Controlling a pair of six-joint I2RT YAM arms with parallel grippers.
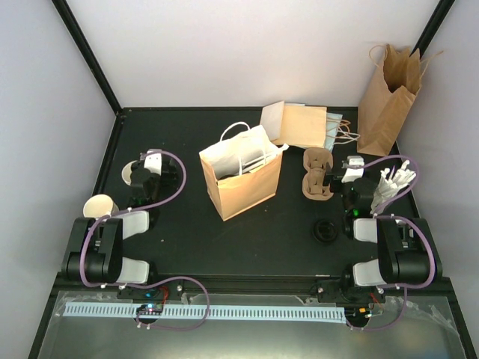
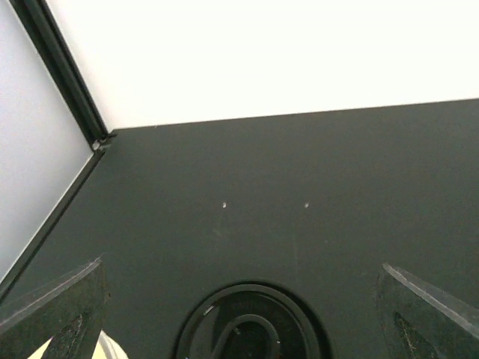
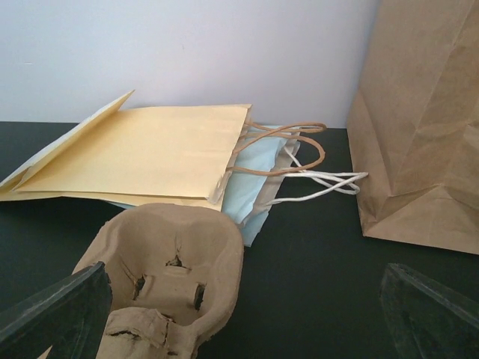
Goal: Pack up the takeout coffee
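Left of the kraft bag (image 1: 247, 191), a lidded coffee cup (image 2: 251, 329) stands upright, centred between the left fingers (image 2: 52, 307), spread wide.

I note: open bag (image 1: 243, 191) mid-bench, carrier (image 1: 317, 174) right of it, flat bags (image 1: 299, 126) behind both, tall bag (image 1: 385, 105) in far-right corner, cup (image 1: 99, 206) at left edge.
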